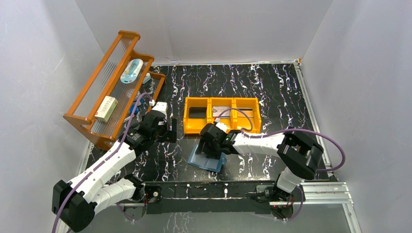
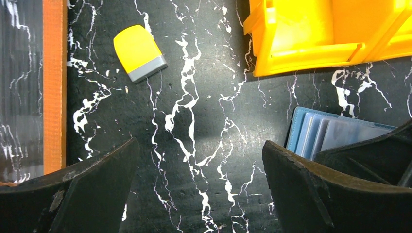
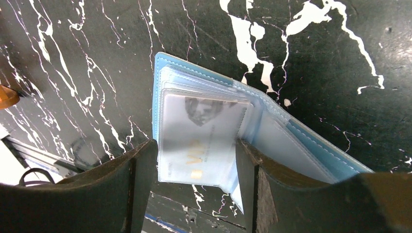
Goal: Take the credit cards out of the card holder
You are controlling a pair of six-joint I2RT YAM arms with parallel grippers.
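- Card holder (image 3: 301, 138) is lying open and flat on the black, white-veined table (image 1: 277, 87), on the near side of the orange bin (image 1: 222, 115). It is teal-blue at the rim and paler blue inside, with a fan of frosted clear sleeves stacking on it.
- Its topmost sleeve is showing one pale greyish credit card (image 3: 204, 131) tucked inside. I am not making out whether the sleeves beneath are carrying others.
- My right gripper (image 3: 194, 145) is reaching down over the holder, fingers standing apart on either side of that top sleeve, with the right one overlapping the sleeve's edge. I cannot tell whether they are pinching it or only bracketing it.
- My left gripper (image 2: 200, 145) is hovering over bare table to the holder's left, fingers spreading wide and holding nothing.
- Only my right wrist view is giving the card face close up; from above, the holder is showing as a blue slab half hidden under that gripper.
- My left wrist view is adding a small yellow-orange block (image 2: 138, 59) with a grey end, lying well apart from the holder.
- The top view is taking in the orange rack (image 1: 127, 35) at left, carrying a box (image 1: 106, 108) and an oval pack (image 1: 131, 71) — print too small to read.
- On the card, gold letters "VI" are coming through the frosting, with a dark emblem above — the rest is blurring out.
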